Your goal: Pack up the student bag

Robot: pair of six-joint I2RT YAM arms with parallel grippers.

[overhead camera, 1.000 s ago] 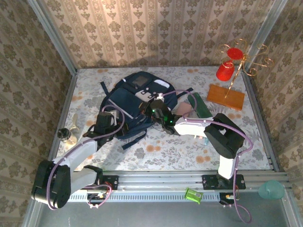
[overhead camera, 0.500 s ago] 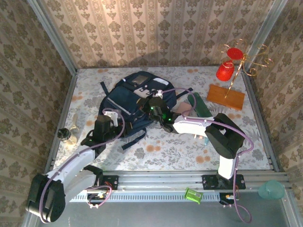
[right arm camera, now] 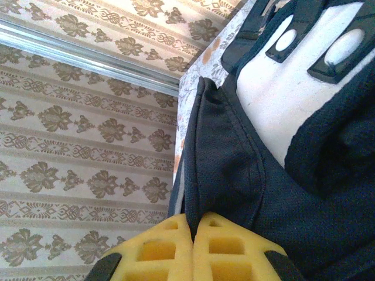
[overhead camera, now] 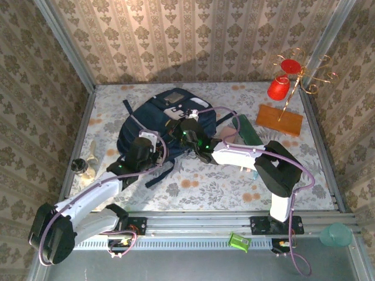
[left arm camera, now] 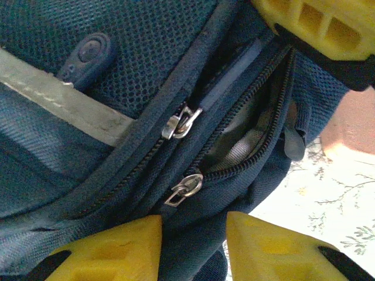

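Well, the student bag (overhead camera: 137,126) lay flat on the flowered table (overhead camera: 205,187), left of centre and toward the back, its white patches (right arm camera: 281,88) facing up. My right gripper (overhead camera: 188,127) was closed tight on a fold of the bag's navy fabric, right beside a white patch. My left gripper (left arm camera: 190,246) hovered close over an open zip line, jaws partly apart, the bag's seam in the gap between them and two metal zip pulls (left arm camera: 183,122) just ahead. Off to the right, well apart from the bag, a wooden base (overhead camera: 280,119) carried a wire stand (overhead camera: 304,73) with a red cup (overhead camera: 279,88) hanging on it.
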